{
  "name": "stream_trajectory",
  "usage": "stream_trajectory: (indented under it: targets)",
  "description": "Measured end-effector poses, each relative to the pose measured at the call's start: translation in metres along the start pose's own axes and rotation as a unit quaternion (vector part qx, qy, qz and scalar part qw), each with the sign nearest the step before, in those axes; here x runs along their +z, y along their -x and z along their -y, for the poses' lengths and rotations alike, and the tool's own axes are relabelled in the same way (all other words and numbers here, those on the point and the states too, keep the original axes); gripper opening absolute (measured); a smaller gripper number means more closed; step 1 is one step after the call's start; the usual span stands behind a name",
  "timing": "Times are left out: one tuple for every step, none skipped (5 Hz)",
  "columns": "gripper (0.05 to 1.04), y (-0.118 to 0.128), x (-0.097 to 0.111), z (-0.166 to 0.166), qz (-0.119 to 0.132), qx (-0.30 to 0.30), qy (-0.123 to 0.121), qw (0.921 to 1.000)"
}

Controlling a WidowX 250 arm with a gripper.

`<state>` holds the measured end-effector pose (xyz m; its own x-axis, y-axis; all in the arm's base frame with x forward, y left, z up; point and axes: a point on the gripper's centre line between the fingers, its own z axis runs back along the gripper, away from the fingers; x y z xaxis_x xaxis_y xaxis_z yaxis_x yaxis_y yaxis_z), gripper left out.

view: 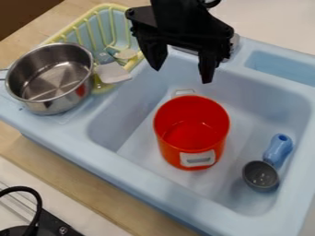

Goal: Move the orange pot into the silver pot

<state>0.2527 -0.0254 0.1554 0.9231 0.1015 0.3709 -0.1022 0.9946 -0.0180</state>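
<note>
Black cable (38, 203) curls across the lower left corner of the frame, over dark hardware; wooden desk (80, 188) runs diagonally past it, along the near side of the light blue sink (148, 189). Ladle (261, 175) lies in the basin at lower right; grey bowl toward the bottom of the frame, blue handle pointing up and slightly right. Orange pot (191, 131) stands upright on the basin floor, centre of frame, mouth up; one pale handle faces the lower edge, the other the upper edge; ladle is to its right, apart from it. Silver pot (51, 76) sits upright on the sink's ledge at upper left, outside the basin, mouth up; pale flat piece (113, 73) is just right of it, by the yellow rack (92, 22). Gripper (181, 75) hangs at top centre, fingertips down, apart from the orange pot; jaws open, spread wide.
</note>
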Motion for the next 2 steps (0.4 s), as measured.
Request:
stream_trajectory:
  targets:
    - [0.998,0.0045,-0.0040,-0.0006,-0.011,0.000,-0.002,0.9999]
    - [0.998,0.0061,-0.0078,-0.0001,-0.020,0.003,-0.003,0.9998]
